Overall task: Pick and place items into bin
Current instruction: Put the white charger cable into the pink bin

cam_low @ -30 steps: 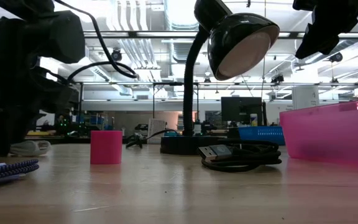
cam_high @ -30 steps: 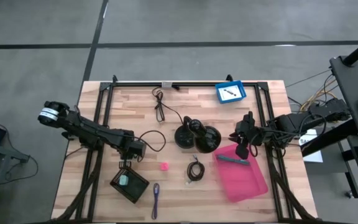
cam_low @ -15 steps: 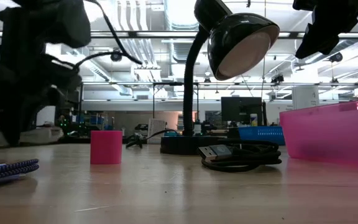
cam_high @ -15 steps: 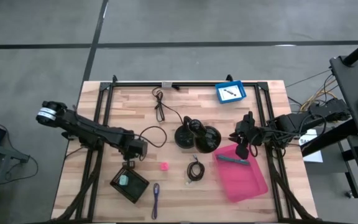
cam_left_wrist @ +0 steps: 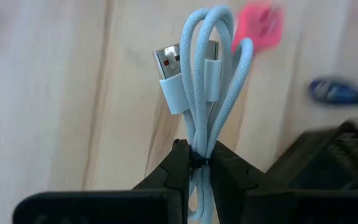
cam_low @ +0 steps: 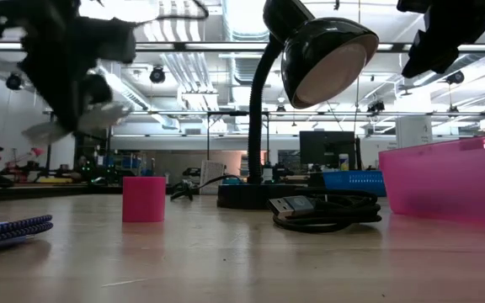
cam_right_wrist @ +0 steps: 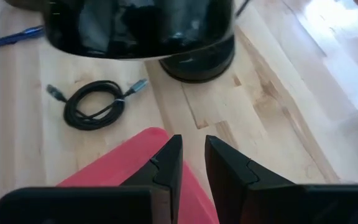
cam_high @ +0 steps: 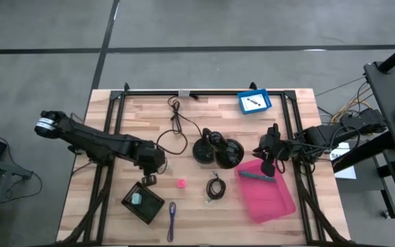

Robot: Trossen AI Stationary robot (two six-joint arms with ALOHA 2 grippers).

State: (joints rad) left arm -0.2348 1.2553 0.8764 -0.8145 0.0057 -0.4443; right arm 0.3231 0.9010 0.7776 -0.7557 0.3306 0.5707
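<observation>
The pink bin [cam_high: 267,190] sits at lower right of the high view and already holds one long thin bluish item [cam_high: 256,176] lying across its upper end; whether anything else is inside cannot be told. By that count the task looks barely begun.

The left gripper [cam_left_wrist: 198,163] has its jaws clenched on a pale-blue USB cable [cam_left_wrist: 202,74], folded into a long bundle. In the left wrist view the bundle stands out beyond the jaws, its long axis running straight away from the gripper, with the looped end and the USB plug at the far end and the pinch near the other end. In the high view this gripper [cam_high: 153,159] hangs left of centre, above the surface; the low view shows it raised at upper left, well clear of the wood. The bin is well apart from it, across the black lamp [cam_high: 218,150], so the carry is still to come.

Left on the surface are a pink cube [cam_high: 181,183], a coiled black cable [cam_high: 216,187] and a bundled dark-blue cable [cam_high: 149,180].

The right gripper [cam_right_wrist: 189,165] hovers over the bin's upper corner, jaws nearly together with a narrow gap, grasping nothing.
</observation>
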